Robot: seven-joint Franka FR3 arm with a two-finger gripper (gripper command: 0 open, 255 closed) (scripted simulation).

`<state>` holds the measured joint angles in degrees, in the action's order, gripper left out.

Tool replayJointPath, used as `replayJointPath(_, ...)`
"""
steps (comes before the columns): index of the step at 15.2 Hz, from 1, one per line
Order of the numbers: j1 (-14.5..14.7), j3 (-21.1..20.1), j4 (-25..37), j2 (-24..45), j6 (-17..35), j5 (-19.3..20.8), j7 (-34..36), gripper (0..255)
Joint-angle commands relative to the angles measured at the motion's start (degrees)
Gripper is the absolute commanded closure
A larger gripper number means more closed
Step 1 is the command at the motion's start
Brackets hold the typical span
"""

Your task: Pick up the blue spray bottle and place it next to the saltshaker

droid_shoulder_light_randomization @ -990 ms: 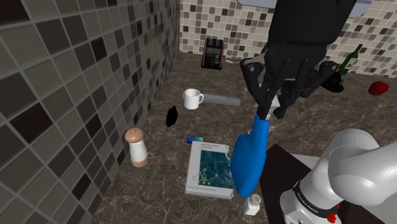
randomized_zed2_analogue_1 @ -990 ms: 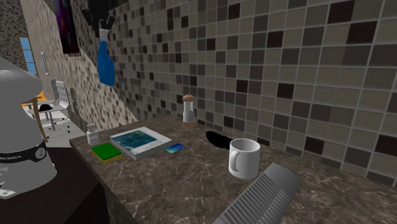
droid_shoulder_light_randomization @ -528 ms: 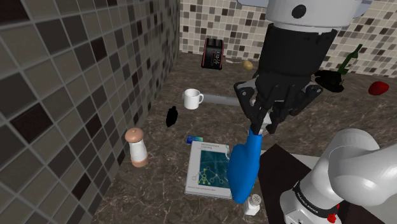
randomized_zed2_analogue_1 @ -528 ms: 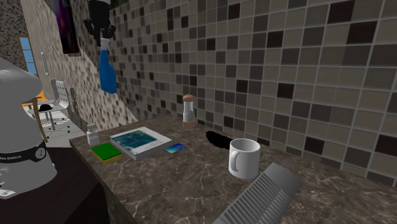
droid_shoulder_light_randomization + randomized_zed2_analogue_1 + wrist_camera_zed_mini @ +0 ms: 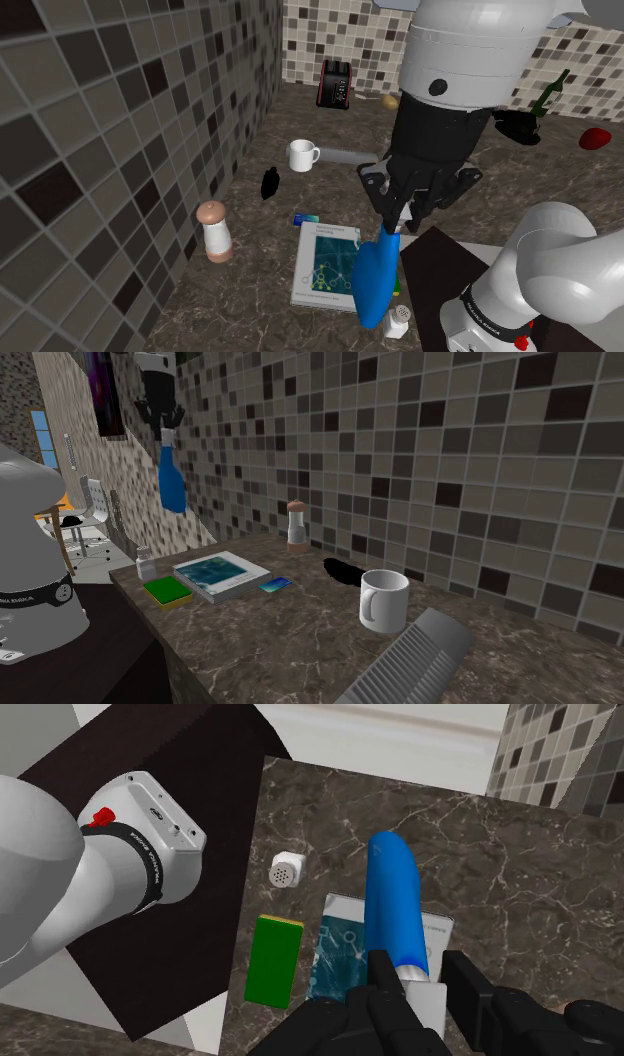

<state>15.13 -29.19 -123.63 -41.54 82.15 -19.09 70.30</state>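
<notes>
your hand (image 5: 393, 222) was clenched on the head of the blue spray bottle (image 5: 375, 280). the bottle hung in the air above and just beside the saltshaker (image 5: 397, 320), long axis nearly upright, base pointing down. a book (image 5: 325, 265) and a green sponge (image 5: 274, 958) lay near the saltshaker on the worktop (image 5: 260, 300), beneath the bottle.

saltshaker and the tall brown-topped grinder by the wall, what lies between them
The book lies flat between the saltshaker and the grinder; the shoulder view shows this most clearly.
</notes>
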Motion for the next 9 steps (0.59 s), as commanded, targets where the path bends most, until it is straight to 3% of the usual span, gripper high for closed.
replayJointPath(1, 0.24, -0.2, -1.88, -0.67, 1.25, -0.34, -0.2, 255)
replayJointPath(9, 0.94, -1.62, -8.71, -2.09, 6.74, -1.75, -0.81, 255)
